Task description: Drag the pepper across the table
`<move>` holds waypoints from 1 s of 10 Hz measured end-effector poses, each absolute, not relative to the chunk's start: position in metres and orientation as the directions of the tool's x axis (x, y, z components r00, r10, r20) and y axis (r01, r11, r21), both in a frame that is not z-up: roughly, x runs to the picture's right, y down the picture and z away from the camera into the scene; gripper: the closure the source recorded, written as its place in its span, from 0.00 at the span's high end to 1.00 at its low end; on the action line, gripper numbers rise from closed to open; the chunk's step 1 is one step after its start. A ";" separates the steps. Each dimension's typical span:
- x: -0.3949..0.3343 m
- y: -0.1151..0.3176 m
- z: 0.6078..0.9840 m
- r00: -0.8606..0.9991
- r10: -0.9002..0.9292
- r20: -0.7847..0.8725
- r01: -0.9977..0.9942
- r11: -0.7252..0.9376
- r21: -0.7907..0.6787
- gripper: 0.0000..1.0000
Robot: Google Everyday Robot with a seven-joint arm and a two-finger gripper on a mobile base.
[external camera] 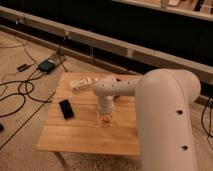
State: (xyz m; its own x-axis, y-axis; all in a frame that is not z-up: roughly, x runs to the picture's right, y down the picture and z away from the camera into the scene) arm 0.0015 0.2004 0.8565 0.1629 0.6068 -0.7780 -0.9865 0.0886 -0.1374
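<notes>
Pincer (105,121) is down at mid-surface (75,142), pepper (104,119) right at its tip; whether it grips cannot be told. The drag looks not yet begun, with ground left to cross.

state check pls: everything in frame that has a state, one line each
gripper: pointing down at the middle of the table, right at the pepper.
pepper: on the table at the gripper, mostly hidden, only an orange patch shows.
black phone: lying flat, at the view's left, apart from the gripper.
pale object: lying near the far edge.
table: standing, top level.
</notes>
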 end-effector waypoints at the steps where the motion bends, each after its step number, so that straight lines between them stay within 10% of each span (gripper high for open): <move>1: 0.001 0.201 0.856 0.163 0.605 -0.780 -0.987 0.087 -0.139 0.21; 4: -0.003 0.199 0.847 0.172 0.595 -0.785 -0.985 0.087 -0.149 0.00; 10: -0.008 0.235 0.770 0.213 0.477 -0.852 -0.977 0.108 -0.184 0.00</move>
State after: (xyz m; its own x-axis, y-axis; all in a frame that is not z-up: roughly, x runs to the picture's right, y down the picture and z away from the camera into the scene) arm -0.0077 0.2345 0.7699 0.2133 0.4772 -0.8525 -0.9770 0.1079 -0.1840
